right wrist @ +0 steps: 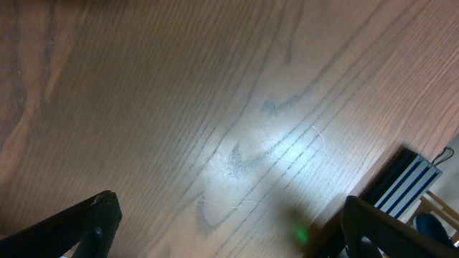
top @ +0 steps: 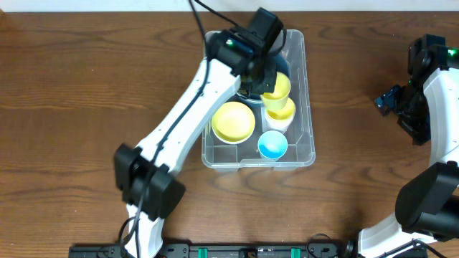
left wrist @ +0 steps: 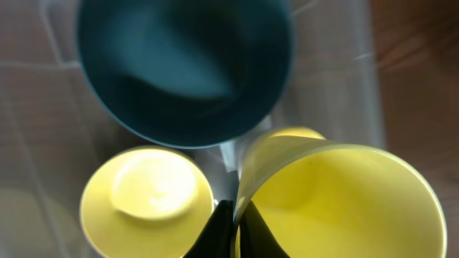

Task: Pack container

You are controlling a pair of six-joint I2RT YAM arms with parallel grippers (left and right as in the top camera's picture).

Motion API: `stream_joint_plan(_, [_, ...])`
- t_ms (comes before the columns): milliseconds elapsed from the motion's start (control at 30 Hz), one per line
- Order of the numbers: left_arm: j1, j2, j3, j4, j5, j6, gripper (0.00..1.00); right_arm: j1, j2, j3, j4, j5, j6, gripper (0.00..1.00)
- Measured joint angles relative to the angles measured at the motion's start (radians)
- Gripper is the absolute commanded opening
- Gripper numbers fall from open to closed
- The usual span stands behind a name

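Pinching the wall of a yellow cup (left wrist: 337, 201), the left gripper (left wrist: 235, 228) hangs above the container (top: 308, 107), whose long axis runs far to near, mid-table (top: 72, 86). A teal bowl (left wrist: 186, 64), a yellow bowl (left wrist: 147, 201) and a blue cup (top: 272, 145) sit inside. The right gripper (right wrist: 229, 215) gapes empty, well apart at right.

From overhead my left arm (top: 215, 93) hides most of the dark teal bowl (left wrist: 186, 64), which my left wrist view shows blurred and cut off at the top. The yellow cup (left wrist: 337, 201) runs off that view's bottom edge, where the left gripper (left wrist: 234, 218) shows only dark tips pinching its wall. My right gripper (right wrist: 229, 204) has both fingers cropped by the bottom edge.
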Motion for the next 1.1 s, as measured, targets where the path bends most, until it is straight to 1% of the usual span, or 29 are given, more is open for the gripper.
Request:
stream_joint_plan(167, [0.000,-0.065,0.018,-0.003,0.000,0.000,0.06,0.000,0.000,0.000,0.000,0.000,0.000,0.99])
stream_joint_plan(300, [0.000,-0.080,0.018,-0.025,0.000,0.000,0.06,0.000,0.000,0.000,0.000,0.000,0.000,0.99])
stream_joint_plan(400, [0.000,-0.106,0.018,-0.111,0.000,0.000,0.06,0.000,0.000,0.000,0.000,0.000,0.000,0.99])
stream_joint_plan(500, [0.000,-0.183,0.016,-0.278,-0.003,0.000,0.06,0.000,0.000,0.000,0.000,0.000,0.000,0.99])
stream_joint_plan(533, [0.000,-0.211,0.016,-0.308,-0.003,-0.001,0.06,0.000,0.000,0.000,0.000,0.000,0.000,0.99])
stream_joint_plan(667, [-0.007,-0.328,0.024,-0.385,-0.003,-0.003,0.06,0.000,0.000,0.000,0.000,0.000,0.000,0.99])
stream_joint_plan(733, [-0.020,-0.347,0.026,-0.399,-0.003,-0.004,0.06,0.000,0.000,0.000,0.000,0.000,0.000,0.99])
stream_joint_plan(833, [-0.058,-0.324,0.013,-0.385,-0.003,-0.005,0.06,0.000,0.000,0.000,0.000,0.000,0.000,0.99])
stream_joint_plan(933, [-0.092,-0.262,-0.019,-0.358,-0.003,-0.024,0.06,0.000,0.000,0.000,0.000,0.000,0.000,0.99])
stream_joint_plan(1100, [-0.103,-0.147,-0.039,-0.334,-0.003,-0.046,0.06,0.000,0.000,0.000,0.000,0.000,0.000,0.99])
